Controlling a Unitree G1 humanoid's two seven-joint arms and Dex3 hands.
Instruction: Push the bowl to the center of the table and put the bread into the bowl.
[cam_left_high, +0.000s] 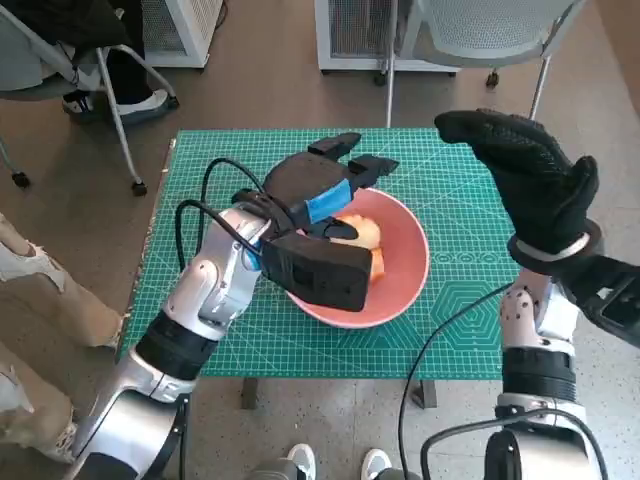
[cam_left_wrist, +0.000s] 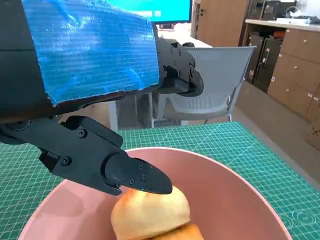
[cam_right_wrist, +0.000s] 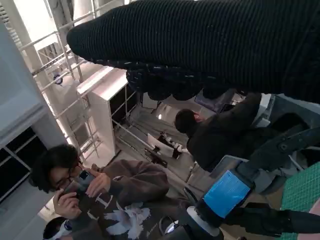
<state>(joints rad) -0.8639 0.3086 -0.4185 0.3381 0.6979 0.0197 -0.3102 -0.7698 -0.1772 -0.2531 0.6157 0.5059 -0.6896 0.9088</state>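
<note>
Bread (cam_left_wrist: 150, 212) sits inside the pink bowl (cam_left_high: 408, 265), w/ the left hand (cam_left_high: 325, 185) right over it. In the left wrist view one black finger (cam_left_wrist: 132, 175) lies on or just above the top of the bread; can't tell if it presses. The other fingers reach out past the far rim, spread apart, nothing clamped between them, so that hand reads as apart and empty.

Right hand (cam_left_high: 530, 175), in the knitted glove, is raised well clear at the right side of the worktop (cam_left_high: 470, 330), fingers lying together and slightly bent, holding nothing. The right wrist view mostly shows the glove and people sitting nearby, one w/ a phone.

Bowl stands roughly mid-worktop on the green mat, a bit toward the near edge. Judging by that, both parts of the task look about done: bowl approx centred, bread in.

Handling, as a guess: bread looks soft and light, golden crust, prob. dents if squeezed hard, so a loose wrap around its sides w/ the thumb opposite suits better than a pinch on top. Not slippery. Bowl looks stiff, smooth plastic or ceramic, could skid on the mat if nudged at the rim; push low on its outer wall rather than at the lip, or it may tip. The risk now is the finger dragging the bread out or hooking the rim when the hand lifts.

A grey chair (cam_left_high: 480, 30) stands beyond the far edge.
</note>
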